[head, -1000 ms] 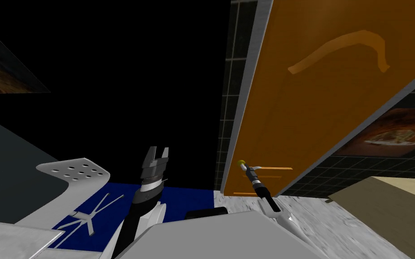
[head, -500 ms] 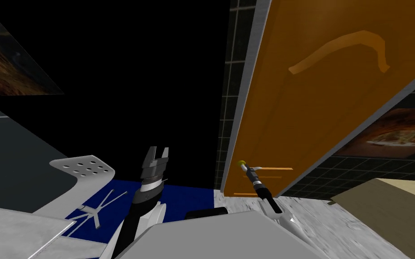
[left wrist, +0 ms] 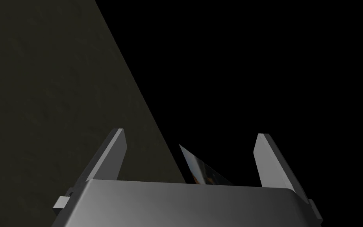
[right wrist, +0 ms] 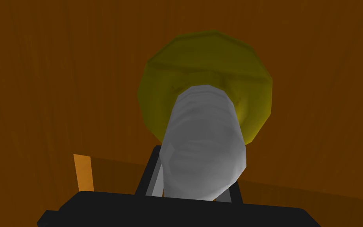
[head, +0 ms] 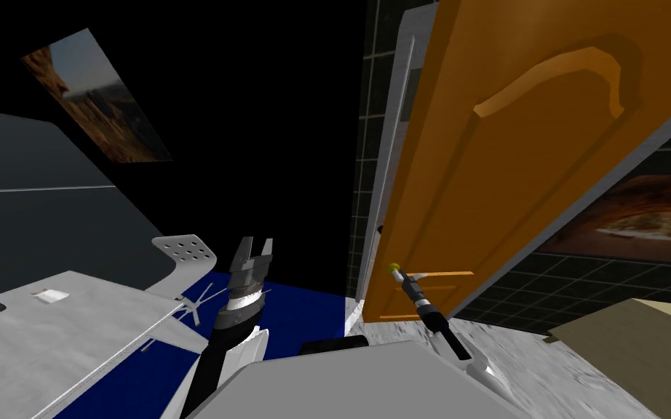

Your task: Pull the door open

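The orange panelled door (head: 516, 182) stands slightly ajar from its grey frame (head: 399, 145). Its grey handle (head: 402, 274) sticks out of a yellow round plate (head: 393, 266) near the door's free edge. My right gripper (head: 405, 278) is shut on that handle. In the right wrist view the grey handle (right wrist: 204, 142) fills the space between the fingers of the right gripper (right wrist: 194, 185), with the yellow plate (right wrist: 204, 59) and door (right wrist: 58, 79) behind. My left gripper (head: 256, 244) is raised left of the door, and in the left wrist view the left gripper (left wrist: 190, 134) is open and holds nothing.
A black area lies left of the dark tiled wall (head: 367, 182). A white table (head: 72, 327) and a white perforated chair (head: 185, 251) stand at my left on a blue rug (head: 305, 320). Beige furniture (head: 640, 342) sits low at the right.
The door has swung a little out of its frame, with a gap now at its free edge. My head view has turned, so the table and chair have slid rightwards.
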Tool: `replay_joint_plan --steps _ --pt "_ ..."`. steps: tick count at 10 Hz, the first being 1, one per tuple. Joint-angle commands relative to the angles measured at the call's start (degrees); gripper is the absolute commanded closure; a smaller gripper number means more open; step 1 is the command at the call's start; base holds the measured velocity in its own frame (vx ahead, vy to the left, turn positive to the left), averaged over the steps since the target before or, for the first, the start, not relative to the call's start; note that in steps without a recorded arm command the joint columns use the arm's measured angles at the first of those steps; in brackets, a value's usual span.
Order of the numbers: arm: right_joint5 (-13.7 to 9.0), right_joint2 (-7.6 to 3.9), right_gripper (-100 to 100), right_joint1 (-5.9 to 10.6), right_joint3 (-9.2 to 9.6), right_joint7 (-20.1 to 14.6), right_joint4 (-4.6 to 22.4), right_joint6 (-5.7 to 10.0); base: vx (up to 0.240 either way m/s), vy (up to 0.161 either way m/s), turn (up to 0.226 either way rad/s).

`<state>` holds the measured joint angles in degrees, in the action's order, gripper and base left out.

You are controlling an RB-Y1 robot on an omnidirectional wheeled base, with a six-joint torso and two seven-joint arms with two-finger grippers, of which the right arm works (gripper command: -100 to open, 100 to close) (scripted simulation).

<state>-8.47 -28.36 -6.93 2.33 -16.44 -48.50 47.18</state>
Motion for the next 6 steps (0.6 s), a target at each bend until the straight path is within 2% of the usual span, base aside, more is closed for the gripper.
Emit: replay_joint_plan --steps 1,4,5,6 --pt "0.15 -0.91 100 -0.5 0.66 -0.99 0.53 1.64 -0.151 -0.062 0.108" --pt "0.41 -2.81 100 -2.45 2.13 -2.94 0.28 4.12 -0.179 -0.049 0.138" --pt "0.32 -2.42 100 -1.92 1.81 -2.58 0.6 3.47 -0.088 -0.028 0.03" --pt "0.43 -2.97 100 -2.55 2.37 -3.24 1.02 4.86 -0.137 -0.042 0.15"
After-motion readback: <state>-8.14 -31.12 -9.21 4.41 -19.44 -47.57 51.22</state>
